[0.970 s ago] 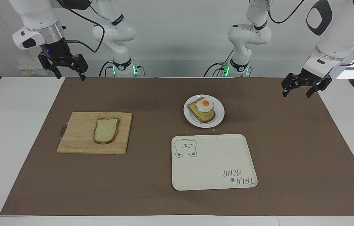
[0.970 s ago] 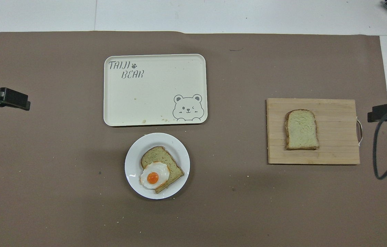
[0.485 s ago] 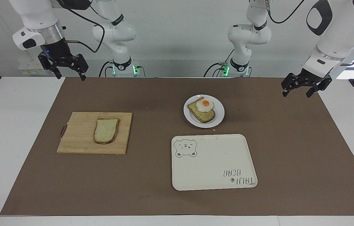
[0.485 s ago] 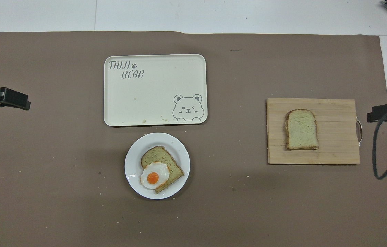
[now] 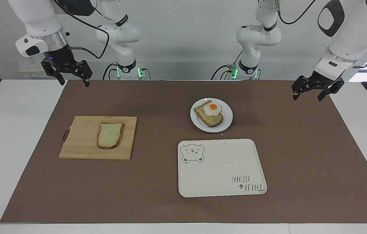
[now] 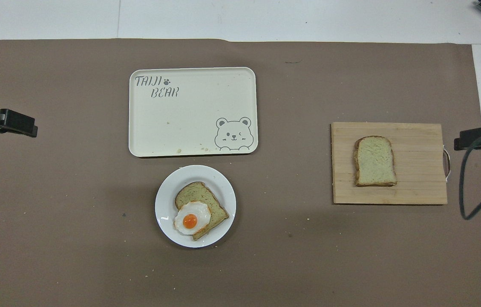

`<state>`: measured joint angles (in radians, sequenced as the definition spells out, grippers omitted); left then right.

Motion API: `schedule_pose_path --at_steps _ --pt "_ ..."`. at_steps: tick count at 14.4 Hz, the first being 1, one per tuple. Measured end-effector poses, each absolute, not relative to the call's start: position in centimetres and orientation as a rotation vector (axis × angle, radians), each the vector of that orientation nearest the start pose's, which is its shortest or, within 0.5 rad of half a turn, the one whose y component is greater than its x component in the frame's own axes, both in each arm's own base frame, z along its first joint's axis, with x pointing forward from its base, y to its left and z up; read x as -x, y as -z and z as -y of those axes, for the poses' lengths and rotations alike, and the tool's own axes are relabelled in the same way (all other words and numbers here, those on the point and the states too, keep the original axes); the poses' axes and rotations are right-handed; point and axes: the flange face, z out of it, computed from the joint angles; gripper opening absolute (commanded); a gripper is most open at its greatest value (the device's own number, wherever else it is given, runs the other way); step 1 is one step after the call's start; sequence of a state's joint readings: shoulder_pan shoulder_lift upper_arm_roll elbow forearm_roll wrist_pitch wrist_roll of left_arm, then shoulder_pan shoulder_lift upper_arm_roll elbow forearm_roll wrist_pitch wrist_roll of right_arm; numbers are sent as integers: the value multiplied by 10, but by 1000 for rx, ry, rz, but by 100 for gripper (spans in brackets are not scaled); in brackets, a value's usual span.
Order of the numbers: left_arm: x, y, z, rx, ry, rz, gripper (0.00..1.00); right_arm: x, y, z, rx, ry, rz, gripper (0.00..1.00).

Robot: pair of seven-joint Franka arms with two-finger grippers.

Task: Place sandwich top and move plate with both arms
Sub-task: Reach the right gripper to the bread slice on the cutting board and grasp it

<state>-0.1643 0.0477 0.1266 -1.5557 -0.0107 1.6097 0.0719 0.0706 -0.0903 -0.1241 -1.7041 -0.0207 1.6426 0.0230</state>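
— Two grippers, both up in the air and both holding nothing. Which one goes for the bread?

— I'd say the right gripper point(image 5: 72, 78). It hangs over the mat's edge at the right arm's end of the table, fingers spread apart, and the sandwich top point(image 5: 110, 135) lies on the cutting board point(image 5: 82, 138) at that same end. The left gripper point(image 5: 310, 92) waits over the mat at the left arm's end, fingers also apart, well away from the slice.

— How does the slice lie?

— Flat, on the half of the board toward the table's middle (the board's handle points toward the right arm's end). Its long axis runs nearer-to-farther from the robots, with the rounded end pointing away from them. In my judgement the gripper has to travel down, then close across the slice's short width.

— And where does it go after that?

— Onto the plate point(image 5: 227, 122), which sits near the middle of the table, just on the robots' side of the bear tray point(image 5: 222, 169). The egg-topped slice point(image 5: 210, 115) lies on it, uncovered, so the first step is not yet done.

— Any risk?

— Soft bread may sag or tear when pinched; only a guess.
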Motion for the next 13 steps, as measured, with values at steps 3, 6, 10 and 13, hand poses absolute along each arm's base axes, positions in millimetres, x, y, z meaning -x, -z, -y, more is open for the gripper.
schedule_pose_path --at_steps 3,6,10,13 --pt "-572 -608 24 3141 11 -172 100 -542 -586 33 3153 84 -14 100" --pt "-572 -608 24 3141 11 -172 100 -561 -537 32 3147 72 63 100" --pt "-572 -608 24 3141 11 -172 100 -595 -435 45 3096 62 86 100" --pt "-572 -608 24 3141 11 -172 100 -600 -389 56 3054 6 86 100"
